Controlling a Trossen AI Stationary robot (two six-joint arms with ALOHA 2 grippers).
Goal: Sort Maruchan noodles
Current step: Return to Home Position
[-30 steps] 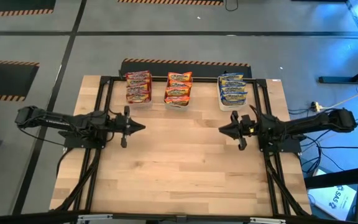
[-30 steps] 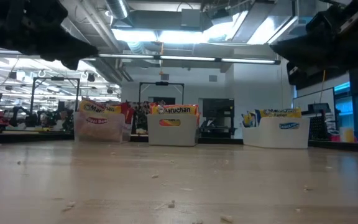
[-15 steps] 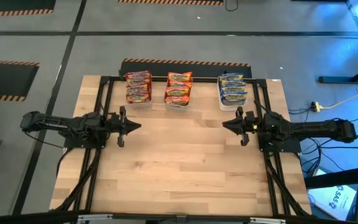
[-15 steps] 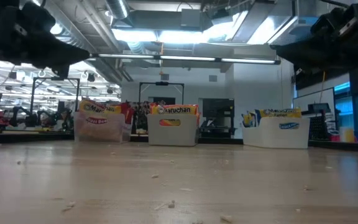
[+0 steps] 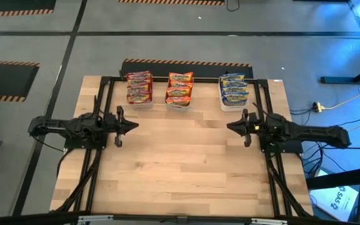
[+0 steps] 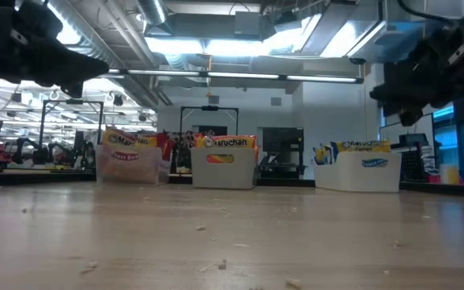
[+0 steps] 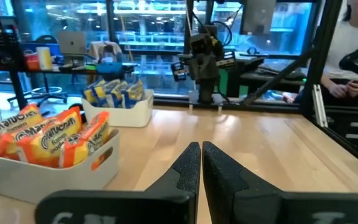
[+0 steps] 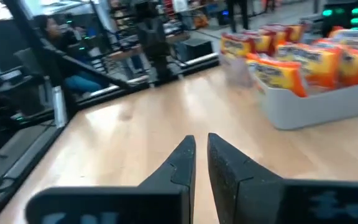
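My left gripper (image 5: 132, 125) hangs above the table's (image 5: 180, 181) 9 o'clock side, clenched on nothing, tips aimed toward the middle. My right gripper (image 5: 230, 127) mirrors it at 3 o'clock, its fingers likewise pressed together and empty. The Maruchan noodles stand in three tubs (image 6: 224, 176) along the far edge, well apart from both grippers: red packets (image 5: 139, 87) at 11 o'clock, orange packets (image 5: 179, 89) at 12, blue-and-yellow packets (image 5: 234, 90) at 1.

Maruchan noodles (image 5: 179, 87) print too small to read from above, blurred in the right wrist view, person (image 7: 348, 37) cropped at left wrist view's upper right
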